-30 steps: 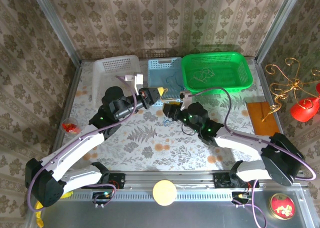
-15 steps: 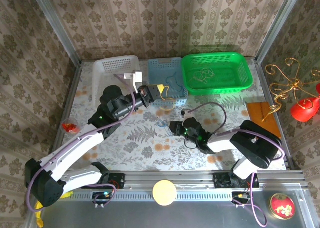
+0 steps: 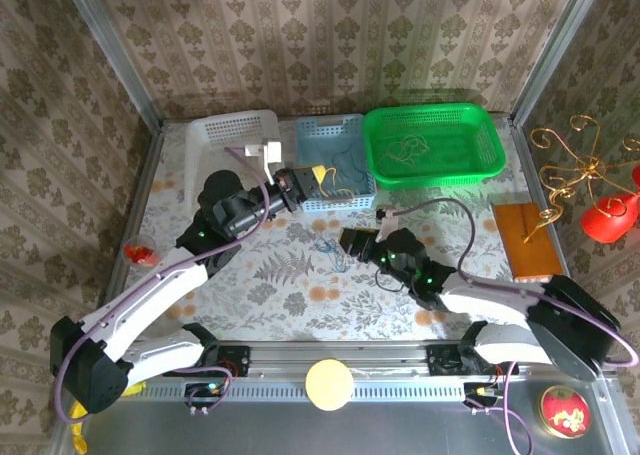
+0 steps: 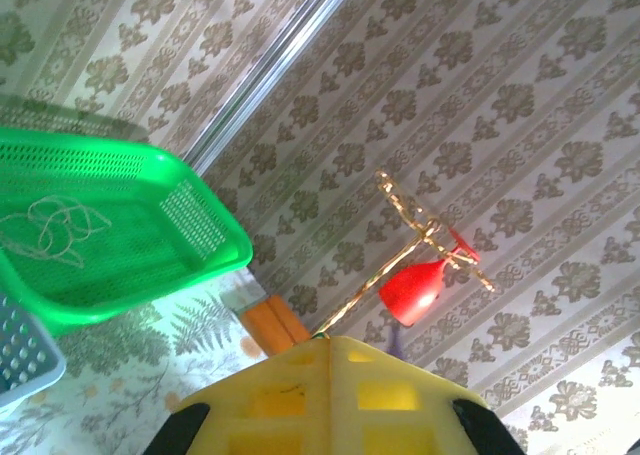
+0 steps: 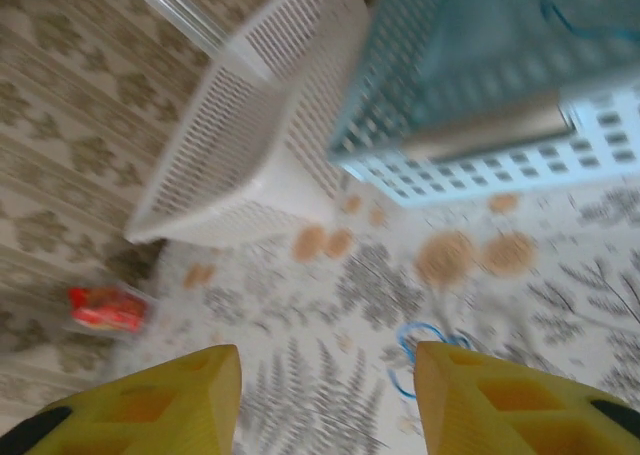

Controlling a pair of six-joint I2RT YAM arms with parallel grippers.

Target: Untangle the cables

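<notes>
Across the whole workspace: fern-print table (image 3: pixel 290 295), two arms bolted at its near edge.

1. Green basket (image 3: pixel 480 160), far right. Largest container. Holds a tan cable (image 3: pixel 405 152) in a loose tangle on its floor.
2. White basket (image 3: pixel 228 140), far left.
3. Blue basket (image 3: pixel 335 130), far centre, between the other two and just beside the green one. A dark blue cable (image 3: pixel 347 165) lies inside it.
4. Wooden board (image 3: pixel 527 237), flat on the table by the right wall.
5. Left claw (image 3: pixel 318 182), raised at the near rim of the blue basket. Yellow fingers pressed together; whether any cord is pinched between them cannot be told.
6. Right claw (image 3: pixel 347 241), low over mid-table, aimed left. Yellow fingers (image 5: pixel 180 390) stand apart and grip nothing.
7. Loose blue cable (image 3: pixel 328 247), small loops on the cloth at mid-table, just left of the right claw. The right wrist view shows it ahead of the gap between the fingers, apart from both.
8. Red wrapper (image 3: pixel 140 251), at the left edge of the table.
</notes>
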